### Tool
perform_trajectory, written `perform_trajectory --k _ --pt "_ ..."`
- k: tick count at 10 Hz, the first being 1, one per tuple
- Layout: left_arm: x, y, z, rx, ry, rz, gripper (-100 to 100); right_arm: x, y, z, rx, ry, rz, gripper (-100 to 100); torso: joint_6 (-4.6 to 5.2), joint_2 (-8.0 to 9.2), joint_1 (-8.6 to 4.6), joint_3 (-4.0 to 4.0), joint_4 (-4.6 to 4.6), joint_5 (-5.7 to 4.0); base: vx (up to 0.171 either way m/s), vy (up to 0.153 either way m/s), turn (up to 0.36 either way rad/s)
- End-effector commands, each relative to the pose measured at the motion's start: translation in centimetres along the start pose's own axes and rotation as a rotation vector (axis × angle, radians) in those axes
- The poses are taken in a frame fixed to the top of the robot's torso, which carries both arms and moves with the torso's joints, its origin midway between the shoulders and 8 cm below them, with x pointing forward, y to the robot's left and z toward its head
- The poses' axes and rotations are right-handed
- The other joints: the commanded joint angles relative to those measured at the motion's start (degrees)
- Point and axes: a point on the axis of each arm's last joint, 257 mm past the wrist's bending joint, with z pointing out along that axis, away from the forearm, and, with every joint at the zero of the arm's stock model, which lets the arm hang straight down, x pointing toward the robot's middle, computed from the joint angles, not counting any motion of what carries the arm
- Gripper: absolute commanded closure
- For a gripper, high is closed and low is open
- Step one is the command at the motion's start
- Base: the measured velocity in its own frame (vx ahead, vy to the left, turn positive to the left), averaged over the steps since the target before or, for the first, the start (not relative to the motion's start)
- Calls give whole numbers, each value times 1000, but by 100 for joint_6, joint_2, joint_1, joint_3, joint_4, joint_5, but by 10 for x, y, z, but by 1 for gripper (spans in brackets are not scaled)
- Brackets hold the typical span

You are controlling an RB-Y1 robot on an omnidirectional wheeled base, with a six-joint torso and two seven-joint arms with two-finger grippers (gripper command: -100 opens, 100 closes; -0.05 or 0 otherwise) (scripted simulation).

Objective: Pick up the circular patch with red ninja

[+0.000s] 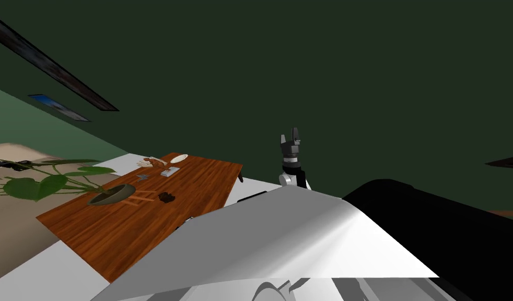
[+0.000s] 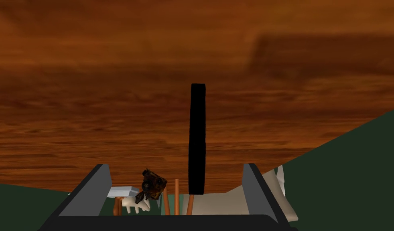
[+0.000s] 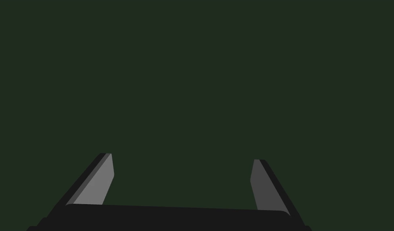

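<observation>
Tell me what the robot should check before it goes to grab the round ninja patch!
1. Left jaws open: ok, their fingers stand wide apart.
2. Right jaws open: ok, fingers apart, holding nothing.
3. Patch spotted: cannot tell. A small dark thing lies just beyond the left jaws, but no red ninja is readable on it.
4. Left jaws at the wooden table: ok, wood lies close ahead of them.
5. Clutter nearby: not ok. Orange sticks and a white thing crowd it, so probably go slowly.
</observation>
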Motion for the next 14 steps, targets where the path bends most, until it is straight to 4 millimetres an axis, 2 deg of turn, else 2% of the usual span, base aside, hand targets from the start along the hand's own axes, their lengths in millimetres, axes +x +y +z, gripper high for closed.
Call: perform_trajectory --k 1,3,4,6,8,9,12,13,14 --pt "0 20 0 -49 -2 -7 -100 0 0 0 0 0 0 0 0 0 0 0 0 0 -32 12 -331" --pt "6 12 -1 -33 4 -42 -100 0 0 0 0 0 0 0 0 16 13 9 3 3 -39 32 -84" --pt "3 35 -2 -86 -4 -45 -100 0 0 0 0 0 0 0 -2 12 13 7 2 3 -51 32 -307" --pt "11 25 -4 -68 5 -40 -100 0 0 0 0 0 0 0 -1 22 18 12 5 4 -47 33 -74" --pt "11 25 -4 -68 4 -76 -100 0 0 0 0 0 0 0 -1 5 5 3 1 1 -2 -5 15" --pt "10 47 -5 -117 -6 -75 -100 0 0 0 0 0 0 0 -1 -1 1 0 0 0 -46 18 -299" --pt "17 39 -7 -103 -1 -108 -100 0 0 0 0 0 0 0 -2 13 12 8 3 3 -33 20 -56" --pt "16 62 -9 -152 -15 -110 -100 0 0 0 0 0 0 0 -2 3 7 2 1 2 -34 11 -308" --pt "20 57 -10 -144 -11 -109 -100 0 0 0 0 0 0 0 4 10 9 6 3 1 -54 24 -219"
